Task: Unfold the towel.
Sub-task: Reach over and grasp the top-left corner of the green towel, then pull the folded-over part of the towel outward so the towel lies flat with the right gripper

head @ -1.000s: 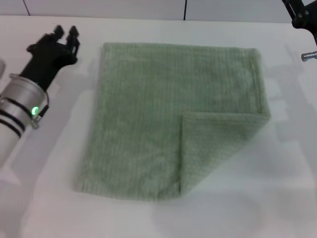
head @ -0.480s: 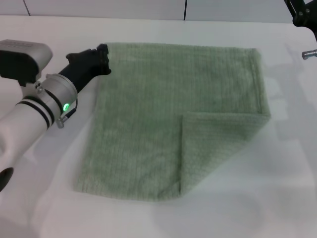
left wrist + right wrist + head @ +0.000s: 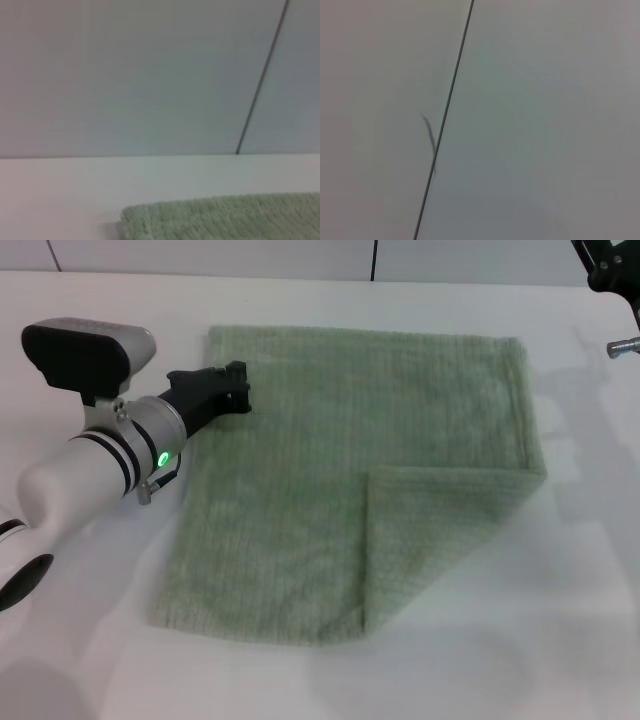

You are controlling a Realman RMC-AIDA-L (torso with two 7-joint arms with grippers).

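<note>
My left gripper (image 3: 238, 387) is over the far left part of the towel (image 3: 330, 460), a little inside its left edge, with the arm reaching in from the left side. I cannot tell from these views whether its fingers are apart or together, and I cannot tell if it touches the cloth or only hangs just above it. The towel lies flat on the white table (image 3: 560, 620), in the middle of my work area, and I count one towel only. It is almost open: one corner, the near right one, is folded over as a triangle (image 3: 440, 530) lying on top of the rest. This fold is the thing my next move depends on. From my left gripper it lies to the right and toward me, well apart, across most of the cloth; its crease runs from the right edge down to the near edge. My right gripper (image 3: 608, 265) shows only partly at the far right corner, parked off the towel, its state not visible. I judge the right arm is on the side of the fold, while the left is already over the cloth.
</note>
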